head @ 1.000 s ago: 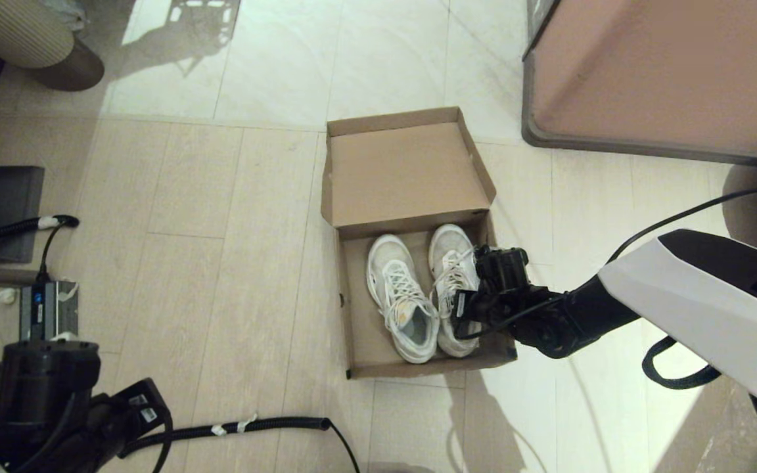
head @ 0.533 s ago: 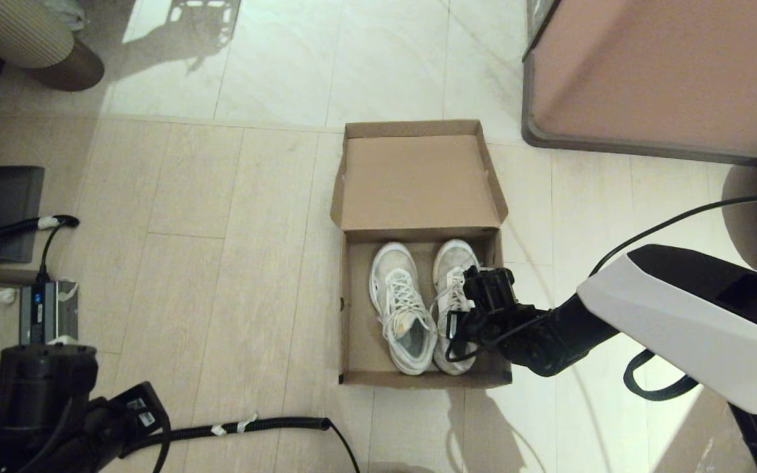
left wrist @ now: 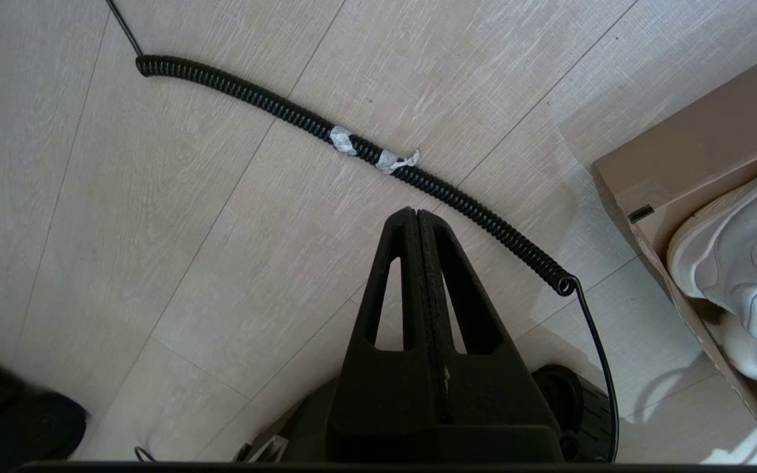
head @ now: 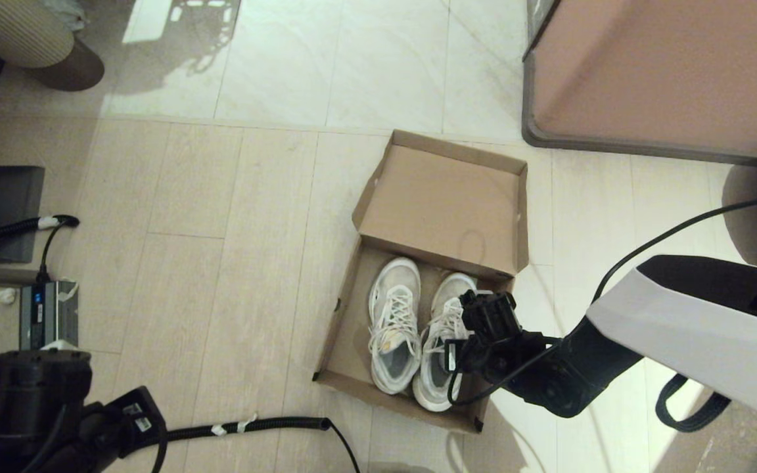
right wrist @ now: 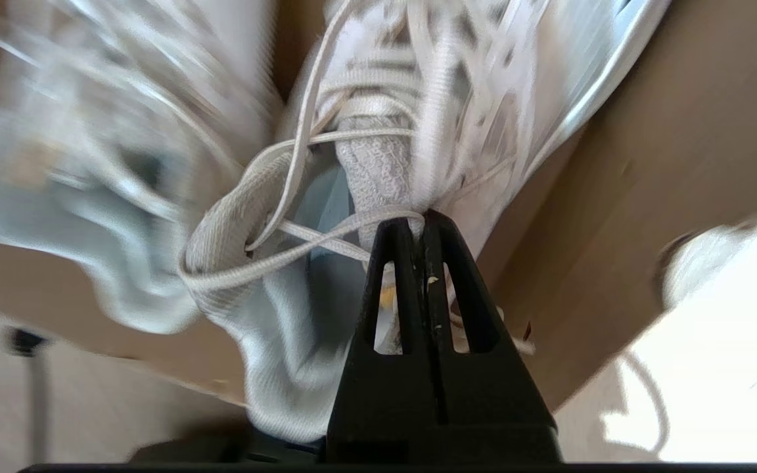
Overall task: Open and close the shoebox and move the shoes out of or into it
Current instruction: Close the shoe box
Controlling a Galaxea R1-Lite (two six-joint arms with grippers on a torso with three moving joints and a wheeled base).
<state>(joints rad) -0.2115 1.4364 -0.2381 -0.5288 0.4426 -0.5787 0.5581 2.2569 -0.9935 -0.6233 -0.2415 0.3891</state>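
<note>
The pinkish-brown cabinet (head: 667,72) fills the far right corner above a floor (head: 221,217) of pale tiles and wood-look planks. The right arm reaches in low from the right. The shoebox (head: 342,328) lies skewed, lid flap open, the shoes (head: 395,328) side by side inside. The right gripper (right wrist: 423,226) is pinched together on the right shoe's tongue (right wrist: 378,177) — laces across it. The left gripper (left wrist: 416,217), fingers together, hangs over a coiled cable (left wrist: 457,200).

1. The floor (head: 234,197) is pale wood-look planks, with glossy tiles farther off.
2. An open cardboard shoebox (head: 444,197) sits on it, skewed.
3. A black coiled cable (head: 253,427) lies on the planks near the box.
4. A pinkish-brown cabinet (head: 667,72) stands on the tiles.
</note>
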